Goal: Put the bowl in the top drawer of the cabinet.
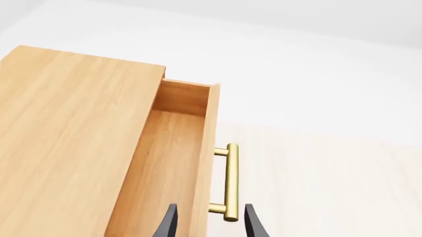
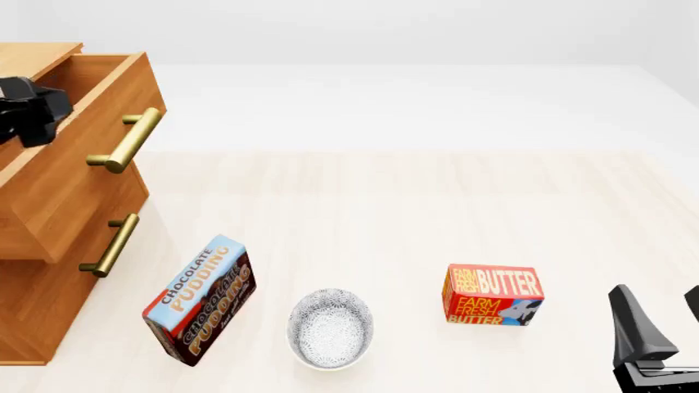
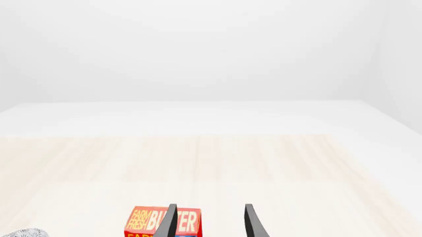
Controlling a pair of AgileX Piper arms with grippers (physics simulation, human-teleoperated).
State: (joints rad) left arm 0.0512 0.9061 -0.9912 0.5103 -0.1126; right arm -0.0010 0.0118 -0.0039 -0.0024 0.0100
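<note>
Front view: top drawer (image 2: 104,102) of the cabinet (image 2: 44,246) stands pulled out, my left tool (image 1: 209,222) released beside its brass handle (image 1: 229,181), gripping nothing. Bowl (image 2: 330,327) sits on the counter (image 2: 437,213), well off from my right tool (image 2: 656,327), also released and empty, with the butter box (image 2: 493,295) between. I'd bring the right tool over the bowl's near rim, pinch one wall, lift level.
</note>
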